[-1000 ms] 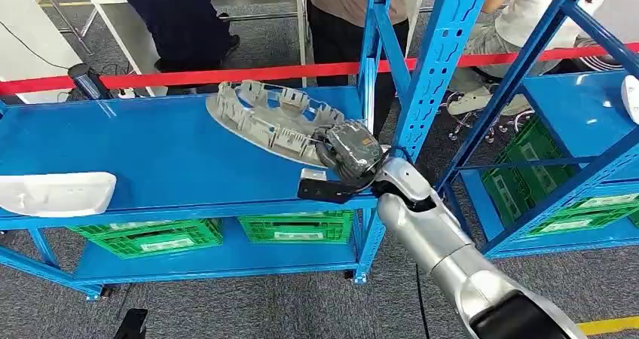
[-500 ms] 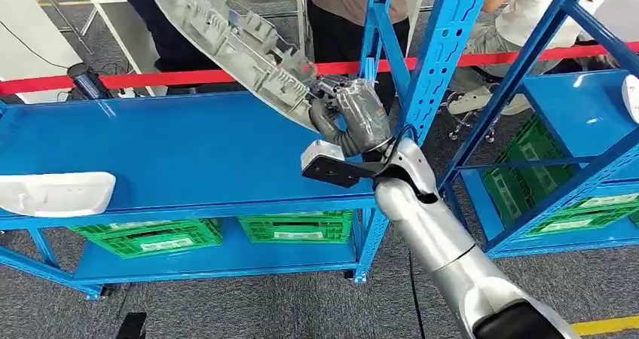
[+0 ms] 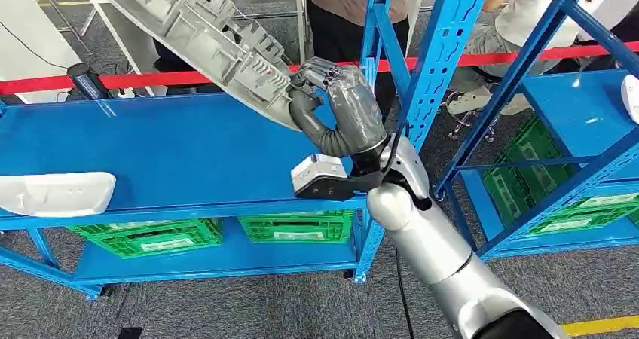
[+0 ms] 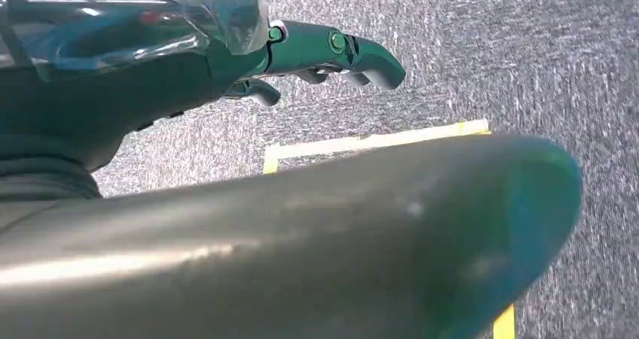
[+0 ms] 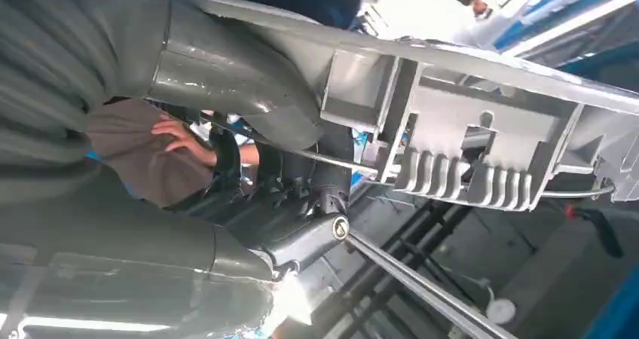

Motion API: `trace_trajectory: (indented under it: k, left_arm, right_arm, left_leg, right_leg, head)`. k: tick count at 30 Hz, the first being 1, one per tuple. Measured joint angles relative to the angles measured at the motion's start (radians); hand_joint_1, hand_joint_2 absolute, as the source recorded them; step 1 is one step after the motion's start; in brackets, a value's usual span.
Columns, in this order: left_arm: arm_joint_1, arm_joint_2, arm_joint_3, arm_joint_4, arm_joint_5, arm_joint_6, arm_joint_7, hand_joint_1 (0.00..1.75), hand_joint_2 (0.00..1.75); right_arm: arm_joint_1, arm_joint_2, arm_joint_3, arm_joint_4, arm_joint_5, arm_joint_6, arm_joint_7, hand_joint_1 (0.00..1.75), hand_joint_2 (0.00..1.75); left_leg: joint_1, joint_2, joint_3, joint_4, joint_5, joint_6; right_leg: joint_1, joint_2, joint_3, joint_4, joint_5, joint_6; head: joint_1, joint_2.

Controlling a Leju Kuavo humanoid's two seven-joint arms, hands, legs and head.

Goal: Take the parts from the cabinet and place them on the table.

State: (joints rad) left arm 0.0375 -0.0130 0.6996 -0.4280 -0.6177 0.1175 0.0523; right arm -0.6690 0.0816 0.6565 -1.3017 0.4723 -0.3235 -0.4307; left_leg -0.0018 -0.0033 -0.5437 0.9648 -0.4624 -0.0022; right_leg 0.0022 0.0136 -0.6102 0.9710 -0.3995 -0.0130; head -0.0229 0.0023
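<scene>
Fingers (image 3: 313,74) of the right hand (image 3: 339,109) are wrapped over the near-right end of the grey part (image 3: 203,34), thumb under its edge, so it's a firm grasp; the right wrist view shows the thumb pressed to the ribbed underside of the part (image 5: 482,143). Part is clear of the blue shelf (image 3: 151,151), tilted, its long end rising to the far left w/ nothing under it. Left hand (image 4: 301,53) hangs over the grey floor, fingers loosely curled, holding nothing. White part (image 3: 53,192) sits at the near-left shelf edge; people stand beyond the red tape (image 3: 188,75). Step in hand, I'd judge: pick done, carry-out phase. Next calls for drawing the part back w/o clipping the blue upright (image 3: 437,68) just right of the hand, then turning toward the table; long overhang may twist in the grasp.
</scene>
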Motion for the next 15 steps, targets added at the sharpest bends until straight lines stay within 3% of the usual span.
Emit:
trace_trajectory:
  k: [1, 9, 15]
  left_arm:
    - [0.0, -0.002, 0.005, -0.004, -0.008, -0.005, -0.002, 0.0, 1.75]
    - [0.001, -0.013, 0.035, -0.017, -0.027, -0.022, -0.057, 0.0, 1.75]
    - [0.013, -0.034, 0.082, -0.058, -0.061, 0.011, -0.069, 0.0, 1.75]
  right_arm:
    - [0.005, 0.0, 0.0, -0.011, 0.0, 0.0, 0.0, 1.75, 1.75]
    - [0.016, 0.005, 0.009, -0.08, -0.016, 0.009, -0.016, 1.75, 1.75]
    - [0.011, 0.018, 0.035, -0.093, -0.056, 0.023, -0.018, 1.75, 1.75]
  left_leg:
    - [0.0, 0.0, 0.0, 0.0, 0.0, 0.0]
    - [0.0, 0.0, 0.0, 0.0, 0.0, 0.0]
    - [0.0, 0.0, 0.0, 0.0, 0.0, 0.0]
  right_leg:
    - [0.0, 0.0, 0.0, 0.0, 0.0, 0.0]
    - [0.0, 0.0, 0.0, 0.0, 0.0, 0.0]
    - [0.0, 0.0, 0.0, 0.0, 0.0, 0.0]
  head:
    - [0.0, 0.0]
    - [0.0, 0.0]
    - [0.0, 0.0]
